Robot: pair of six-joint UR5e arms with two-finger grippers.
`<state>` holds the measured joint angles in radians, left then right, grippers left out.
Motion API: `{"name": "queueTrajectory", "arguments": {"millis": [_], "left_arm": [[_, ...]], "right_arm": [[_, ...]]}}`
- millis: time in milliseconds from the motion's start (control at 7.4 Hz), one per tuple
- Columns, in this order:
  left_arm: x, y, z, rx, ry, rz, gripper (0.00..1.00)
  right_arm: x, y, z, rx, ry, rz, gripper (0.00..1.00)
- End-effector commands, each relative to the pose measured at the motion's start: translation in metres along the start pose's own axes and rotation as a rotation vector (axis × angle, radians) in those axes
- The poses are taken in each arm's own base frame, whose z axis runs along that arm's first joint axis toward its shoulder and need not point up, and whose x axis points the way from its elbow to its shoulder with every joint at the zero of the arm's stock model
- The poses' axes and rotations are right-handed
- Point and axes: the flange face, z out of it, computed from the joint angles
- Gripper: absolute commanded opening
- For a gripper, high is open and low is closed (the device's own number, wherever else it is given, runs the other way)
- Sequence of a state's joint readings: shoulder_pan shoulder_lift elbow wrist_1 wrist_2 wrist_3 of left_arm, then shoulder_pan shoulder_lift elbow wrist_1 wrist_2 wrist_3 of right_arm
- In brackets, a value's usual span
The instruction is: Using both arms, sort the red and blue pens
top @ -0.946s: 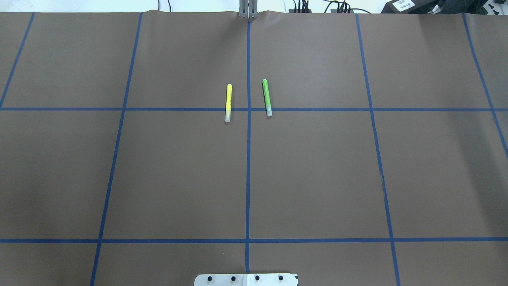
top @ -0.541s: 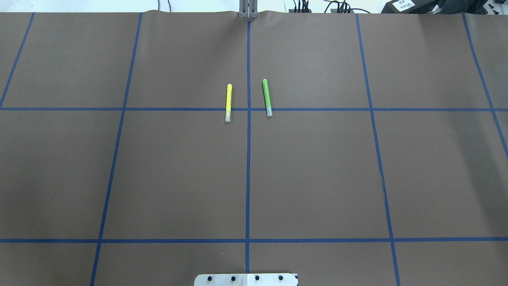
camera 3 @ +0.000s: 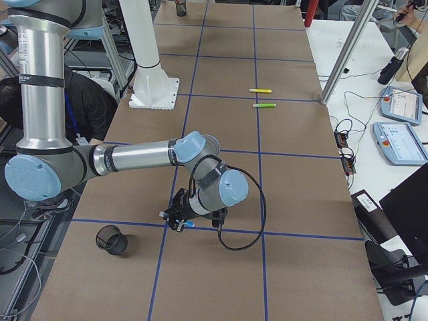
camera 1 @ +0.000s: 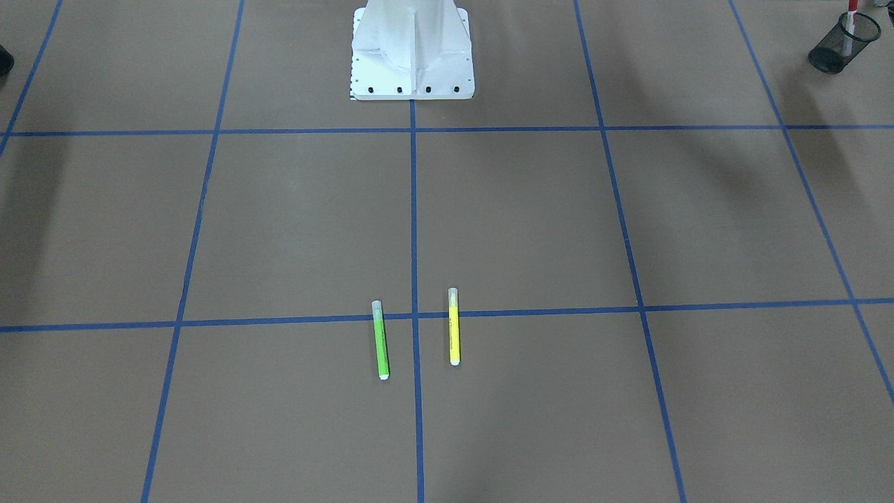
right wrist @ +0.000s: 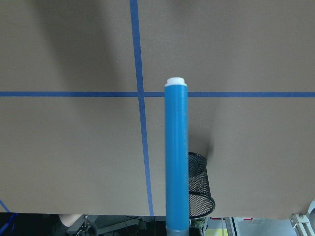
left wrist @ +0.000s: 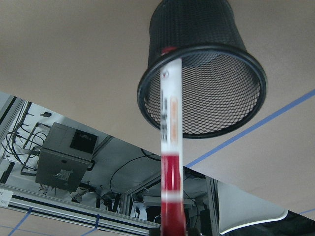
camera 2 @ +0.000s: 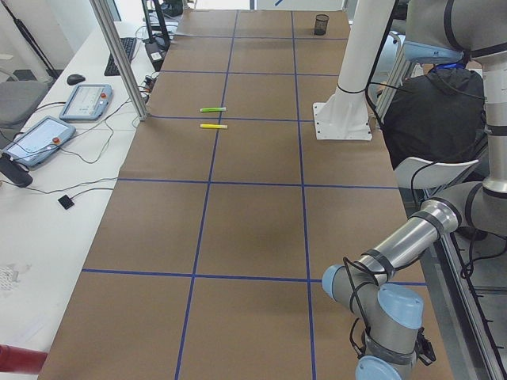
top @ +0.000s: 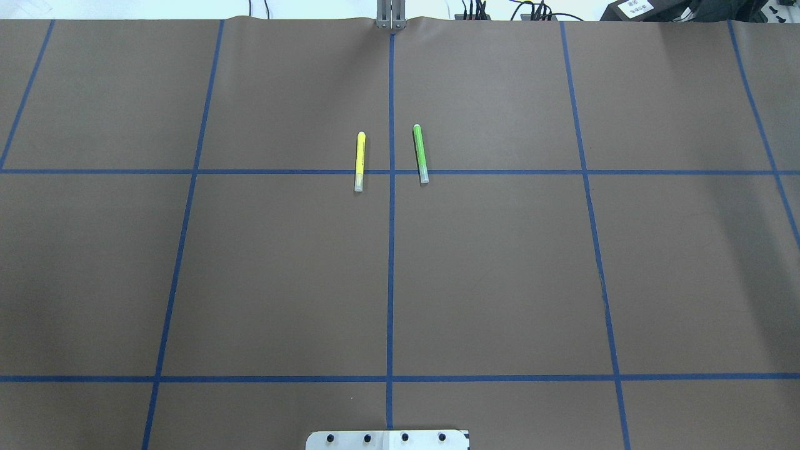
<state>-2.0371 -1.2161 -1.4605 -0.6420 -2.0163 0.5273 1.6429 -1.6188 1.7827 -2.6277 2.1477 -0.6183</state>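
The red pen [left wrist: 170,147], a white marker with red ends, runs from the bottom of the left wrist view up to a black mesh cup [left wrist: 202,73], its far red tip at the rim. The front view shows the same red pen [camera 1: 848,15] rising from this cup [camera 1: 844,43]. My left gripper's fingers are out of frame, letting go of its near end. In the exterior right view, my right gripper [camera 3: 179,219] hangs well above the table, shut on the blue pen [right wrist: 176,152]. A second mesh cup [camera 3: 112,239] stands just beside it.
A green pen [top: 420,154] and a yellow pen [top: 359,161] lie side by side near the centre line. The white pedestal [camera 1: 412,49] stands at the robot's side. A person [camera 3: 80,100] sits behind it. Tablets [camera 3: 401,124] lie on the side bench.
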Motion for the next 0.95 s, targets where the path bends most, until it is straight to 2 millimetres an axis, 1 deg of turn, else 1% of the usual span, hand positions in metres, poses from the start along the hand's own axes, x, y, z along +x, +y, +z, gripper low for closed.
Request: {"name": "queueTrajectory", "arguments": {"millis": [0, 135, 270, 405, 541, 811], "left_arm": [[0.011, -0.004, -0.024, 0.030, -0.013, 0.014, 1.00], [0.030, -0.010, -0.061, 0.081, -0.023, 0.039, 1.00], [0.049, -0.016, -0.100, 0.131, -0.050, 0.068, 1.00], [0.065, -0.018, -0.127, 0.181, -0.057, 0.097, 1.00], [0.092, -0.018, -0.162, 0.261, -0.023, 0.134, 1.00], [0.159, -0.009, -0.257, 0.412, -0.048, 0.230, 1.00]], "right_arm": [[0.000, 0.001, -0.003, 0.007, -0.001, 0.002, 0.00], [0.005, 0.006, 0.000, 0.002, -0.011, 0.015, 0.00], [0.014, 0.018, 0.002, -0.003, -0.035, 0.041, 0.00], [0.023, 0.033, 0.001, -0.029, -0.049, 0.077, 0.00], [0.032, 0.048, 0.005, -0.076, -0.064, 0.098, 0.00], [0.045, 0.068, 0.044, -0.145, -0.124, 0.140, 0.00]]}}
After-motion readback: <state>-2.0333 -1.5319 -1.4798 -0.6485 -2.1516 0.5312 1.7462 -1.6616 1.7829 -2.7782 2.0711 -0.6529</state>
